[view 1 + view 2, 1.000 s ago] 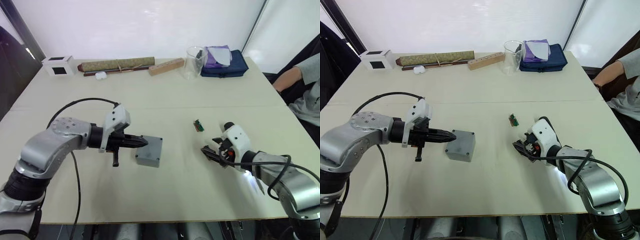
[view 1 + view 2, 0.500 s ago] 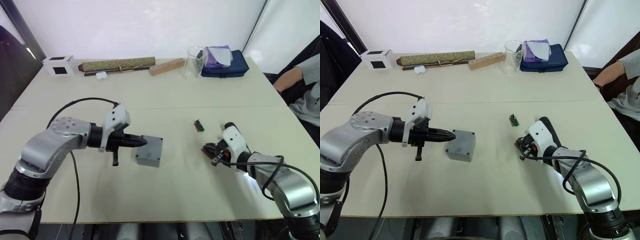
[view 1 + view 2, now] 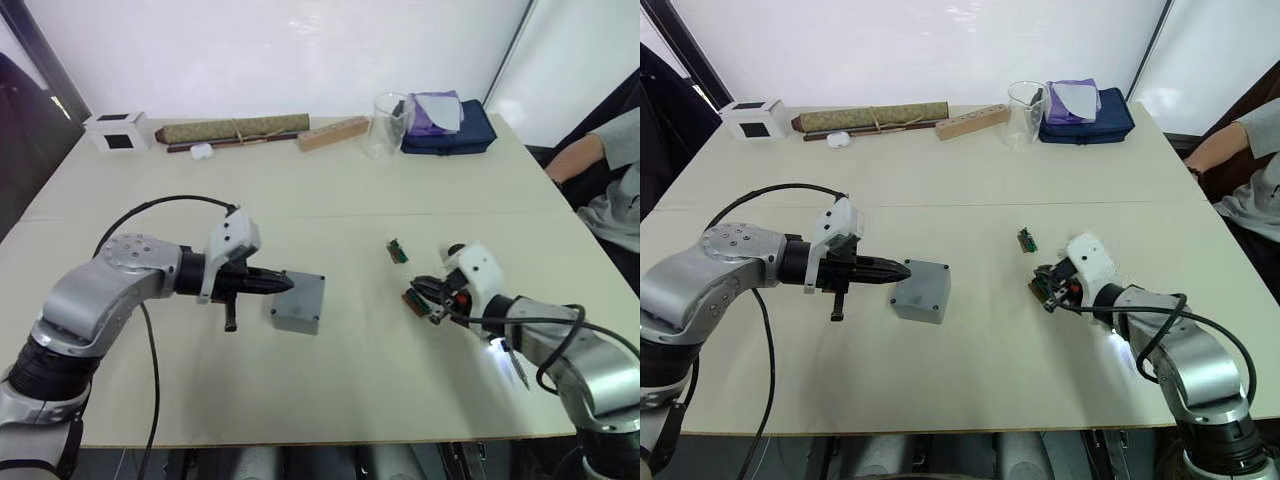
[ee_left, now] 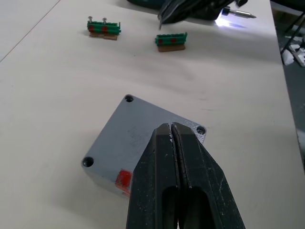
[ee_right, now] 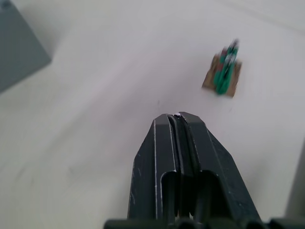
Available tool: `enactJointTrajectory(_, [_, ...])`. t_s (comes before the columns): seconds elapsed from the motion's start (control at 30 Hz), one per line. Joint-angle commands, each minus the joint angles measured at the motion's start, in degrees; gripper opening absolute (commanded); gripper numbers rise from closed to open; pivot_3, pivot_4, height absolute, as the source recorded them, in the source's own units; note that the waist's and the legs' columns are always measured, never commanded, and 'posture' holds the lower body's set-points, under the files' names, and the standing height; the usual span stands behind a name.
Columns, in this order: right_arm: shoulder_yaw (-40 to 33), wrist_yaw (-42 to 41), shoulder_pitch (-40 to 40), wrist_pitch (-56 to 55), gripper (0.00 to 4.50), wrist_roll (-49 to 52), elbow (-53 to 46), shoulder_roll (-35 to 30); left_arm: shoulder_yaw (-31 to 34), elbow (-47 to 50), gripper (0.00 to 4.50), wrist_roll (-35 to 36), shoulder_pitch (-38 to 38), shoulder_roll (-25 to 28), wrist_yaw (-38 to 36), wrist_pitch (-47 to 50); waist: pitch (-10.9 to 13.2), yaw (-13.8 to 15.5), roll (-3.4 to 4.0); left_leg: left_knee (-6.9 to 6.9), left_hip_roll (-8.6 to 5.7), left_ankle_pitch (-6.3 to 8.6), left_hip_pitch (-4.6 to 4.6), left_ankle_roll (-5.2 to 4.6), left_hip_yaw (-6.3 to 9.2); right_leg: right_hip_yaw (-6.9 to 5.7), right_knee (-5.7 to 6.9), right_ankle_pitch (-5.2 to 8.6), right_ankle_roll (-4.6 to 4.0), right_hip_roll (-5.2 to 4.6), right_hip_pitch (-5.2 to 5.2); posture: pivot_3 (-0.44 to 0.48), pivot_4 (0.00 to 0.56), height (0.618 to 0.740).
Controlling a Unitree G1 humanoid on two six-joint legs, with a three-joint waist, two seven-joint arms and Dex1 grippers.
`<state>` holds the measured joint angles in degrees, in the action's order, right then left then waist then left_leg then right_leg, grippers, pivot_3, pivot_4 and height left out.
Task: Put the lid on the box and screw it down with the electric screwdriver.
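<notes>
your left gripper (image 4: 174,131) is closed and hovering above the lid of the box (image 3: 298,303). right gripper (image 5: 177,116), also closed, hovers at 3 o'clock near a green strip (image 3: 418,305), likely screws.

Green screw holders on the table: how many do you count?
2. One green holder lies alone toward the middle of the table; the other green holder lies just in front of the right gripper. More could be hidden behind the arms.
</notes>
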<state>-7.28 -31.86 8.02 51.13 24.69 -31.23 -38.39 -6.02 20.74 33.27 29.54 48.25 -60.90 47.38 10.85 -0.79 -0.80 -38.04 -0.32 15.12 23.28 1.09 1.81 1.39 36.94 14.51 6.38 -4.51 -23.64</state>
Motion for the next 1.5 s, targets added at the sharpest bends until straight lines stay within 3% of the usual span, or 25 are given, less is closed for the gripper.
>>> enactJointTrajectory(0.03, [-1.16,0.07,2.40,0.50,0.06,1.95,-2.66,-0.04,0.57,-0.26,0.00,-0.38,0.64,0.06,-0.34,-1.34,0.00,0.01,0.00,0.00,0.00,0.00,0.00,0.00,0.00,0.00,0.00,0.00,0.00,0.00,0.00,0.000,0.150,0.740])
enactJointTrajectory(0.23, [4.65,-1.10,9.69,0.65,0.06,4.82,-6.42,1.93,2.36,-3.06,0.00,-1.05,-1.13,1.22,0.08,-1.73,0.00,-0.29,0.00,0.00,0.03,0.00,0.00,0.00,-0.01,0.01,0.04,0.00,0.00,0.02,-0.04,0.000,0.150,0.740])
enactJointTrajectory(0.5, [11.72,-1.07,12.32,-1.71,0.06,2.20,-5.69,2.68,5.61,-3.00,0.00,3.08,-2.55,-1.13,1.99,1.37,0.01,0.12,-0.01,-0.05,0.00,0.00,0.04,0.00,0.05,-0.05,0.03,0.01,-0.01,-0.07,-0.01,0.000,0.150,0.740])
enactJointTrajectory(0.7, [21.09,-0.88,15.58,-7.76,0.06,-3.50,0.54,7.84,4.37,-1.05,0.00,1.04,-6.31,-0.37,3.39,0.26,0.02,-0.34,0.01,-0.01,0.07,0.00,0.00,0.00,0.04,-0.03,0.09,0.01,-0.03,0.06,-0.08,0.000,0.150,0.740])
enactJointTrajectory(1.5, [25.26,-3.74,16.99,-11.89,0.06,-9.46,5.91,10.31,3.55,-0.40,0.00,0.05,-7.09,-0.63,4.45,-0.35,0.02,-0.09,0.01,-0.01,0.03,-0.01,0.03,0.02,0.04,-0.04,0.12,0.02,-0.05,0.01,-0.10,0.000,0.150,0.740])
